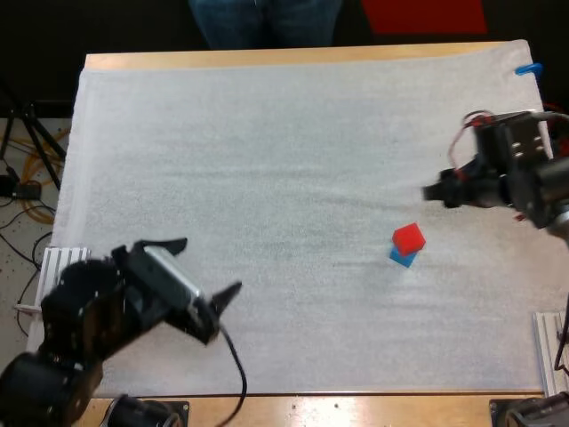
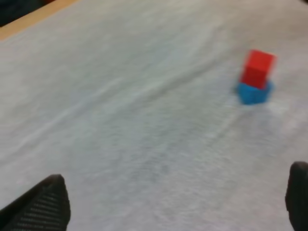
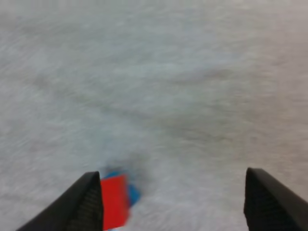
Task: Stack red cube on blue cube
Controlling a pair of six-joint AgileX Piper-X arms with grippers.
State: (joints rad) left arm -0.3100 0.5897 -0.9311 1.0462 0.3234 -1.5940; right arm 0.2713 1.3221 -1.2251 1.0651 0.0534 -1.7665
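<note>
Two end effectors flank the white mat point(image 1: 267, 151) on the tabletop point(image 1: 293, 57). The left end effector point(image 1: 211, 264) hangs with fingers apart, well away from the cubes and still moving. The right end effector point(image 1: 434, 192), fingers apart and empty, hovers near the red cube point(image 1: 408, 237), which rests on the blue cube point(image 1: 403, 258) — the stack looks finished.

Stack: small blue cube point(image 1: 403, 259) mostly hidden under small red cube point(image 1: 409, 237). Right wrist view: red cube cut by frame edge, blue cube nearly all behind it. Person's legs point(image 1: 264, 20) cropped.
</note>
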